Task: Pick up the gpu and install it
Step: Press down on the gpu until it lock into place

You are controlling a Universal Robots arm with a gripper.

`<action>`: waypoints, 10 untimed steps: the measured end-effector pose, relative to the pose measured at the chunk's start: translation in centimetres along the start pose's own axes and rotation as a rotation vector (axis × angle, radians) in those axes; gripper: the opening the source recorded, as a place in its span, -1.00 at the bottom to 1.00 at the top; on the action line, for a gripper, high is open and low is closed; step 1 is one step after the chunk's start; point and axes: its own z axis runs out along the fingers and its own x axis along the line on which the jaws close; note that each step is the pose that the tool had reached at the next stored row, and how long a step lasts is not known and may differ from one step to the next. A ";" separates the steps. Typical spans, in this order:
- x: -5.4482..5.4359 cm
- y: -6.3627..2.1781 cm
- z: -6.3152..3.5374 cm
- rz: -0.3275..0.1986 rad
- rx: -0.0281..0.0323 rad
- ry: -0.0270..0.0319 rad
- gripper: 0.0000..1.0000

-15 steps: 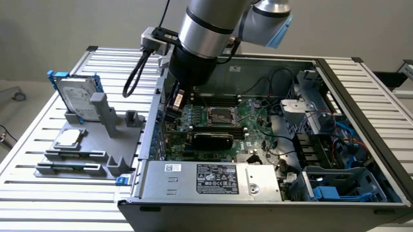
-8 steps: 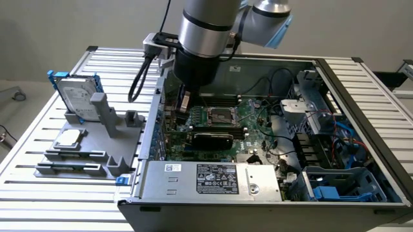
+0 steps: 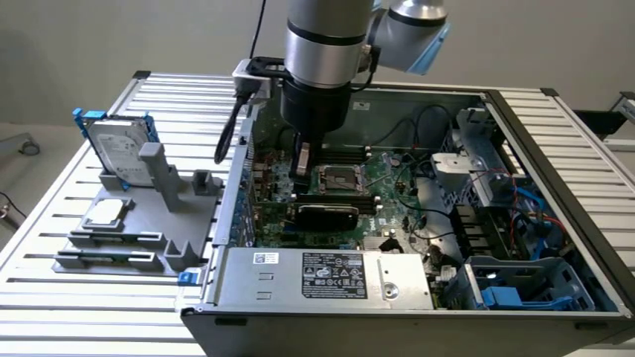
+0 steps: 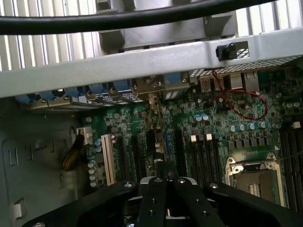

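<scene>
The gpu [image 3: 326,216], with its black round-cornered shroud, stands edge-on on the green motherboard [image 3: 392,172] inside the open computer case [image 3: 536,149]. My gripper [image 3: 302,172] hangs inside the case just beyond the card and a little higher, apart from it. In the wrist view the two black fingers [image 4: 152,198] run together to a tip, so the gripper [image 4: 164,166] is shut with nothing visible between them. Below it lie the expansion slots [image 4: 142,156] and the bare processor socket [image 4: 253,176].
On the exterior view's left, a grey fixture [image 3: 119,249] holds a silver hard drive in a blue frame [image 3: 117,152] and a small square processor chip [image 3: 107,213]. The power supply [image 3: 328,275] fills the case front; drive cages [image 3: 516,286] and cables crowd the right.
</scene>
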 end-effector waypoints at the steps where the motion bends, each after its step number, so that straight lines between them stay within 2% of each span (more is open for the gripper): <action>1: 0.0 -0.16 -0.02 0.000 0.0049 -0.0006 -0.79; 10: 0.0 -0.23 -0.07 -0.001 0.0049 -0.0047 -0.79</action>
